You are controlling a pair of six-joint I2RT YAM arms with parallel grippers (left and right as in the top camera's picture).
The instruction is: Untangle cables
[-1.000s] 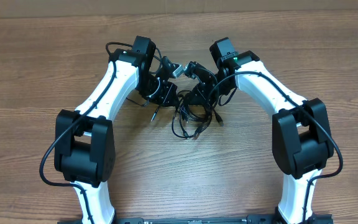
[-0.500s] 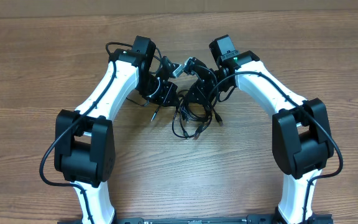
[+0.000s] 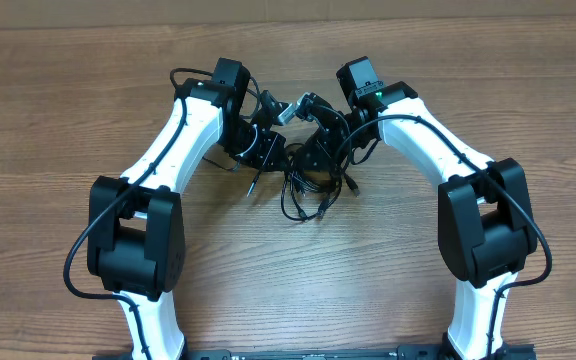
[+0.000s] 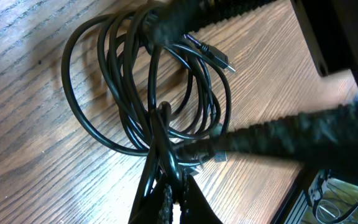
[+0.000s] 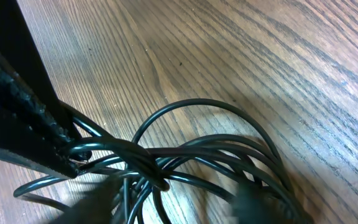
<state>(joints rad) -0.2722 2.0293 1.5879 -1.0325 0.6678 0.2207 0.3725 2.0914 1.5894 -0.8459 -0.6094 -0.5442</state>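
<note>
Left pincer fingers shut on loops of thin black tangled cables; right pincer at same bundle, fingers apart. Bundle lies on brown wood-grain table.

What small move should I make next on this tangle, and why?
Probably close the right gripper on a few strands. Its fingers stand apart, with the cables coiled beside them on the table as one tangled bundle. The left gripper sits close beside it, strands bunched against its finger, so a second hold would likely let the arms pull apart.
</note>
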